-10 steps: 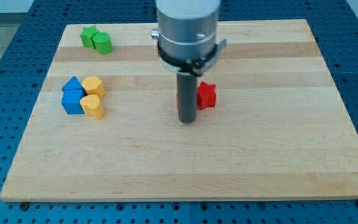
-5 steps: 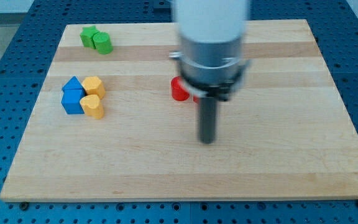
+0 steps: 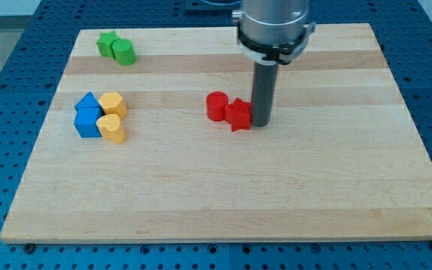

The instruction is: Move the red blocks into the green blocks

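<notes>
My tip (image 3: 262,124) against red star block's (image 3: 238,115) right

Two red blocks (image 3: 229,110), two green (image 3: 117,48), two blue (image 3: 88,118) and two yellow (image 3: 112,117) are seen on the pale wooden board (image 3: 336,195).

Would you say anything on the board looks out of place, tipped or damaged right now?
Nothing stands out. The red cylinder and red star sit flat together, my tip at the star's right edge; the other blocks look tidy.
</notes>
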`<state>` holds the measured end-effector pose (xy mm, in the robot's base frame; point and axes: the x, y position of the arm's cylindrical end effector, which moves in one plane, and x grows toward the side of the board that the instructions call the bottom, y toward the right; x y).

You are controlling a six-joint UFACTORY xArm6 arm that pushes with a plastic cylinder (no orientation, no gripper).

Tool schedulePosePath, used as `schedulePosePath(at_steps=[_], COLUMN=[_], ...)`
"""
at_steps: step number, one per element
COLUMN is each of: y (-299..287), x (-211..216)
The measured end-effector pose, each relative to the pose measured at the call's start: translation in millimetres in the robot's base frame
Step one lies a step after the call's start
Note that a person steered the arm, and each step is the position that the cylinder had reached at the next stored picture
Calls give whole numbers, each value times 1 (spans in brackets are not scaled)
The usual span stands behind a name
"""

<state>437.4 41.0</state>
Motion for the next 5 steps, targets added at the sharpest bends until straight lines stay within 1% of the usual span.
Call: schedulePosePath(at_steps=[2,4,5], y=[-58,-107,-112], x=[0,-16,-27])
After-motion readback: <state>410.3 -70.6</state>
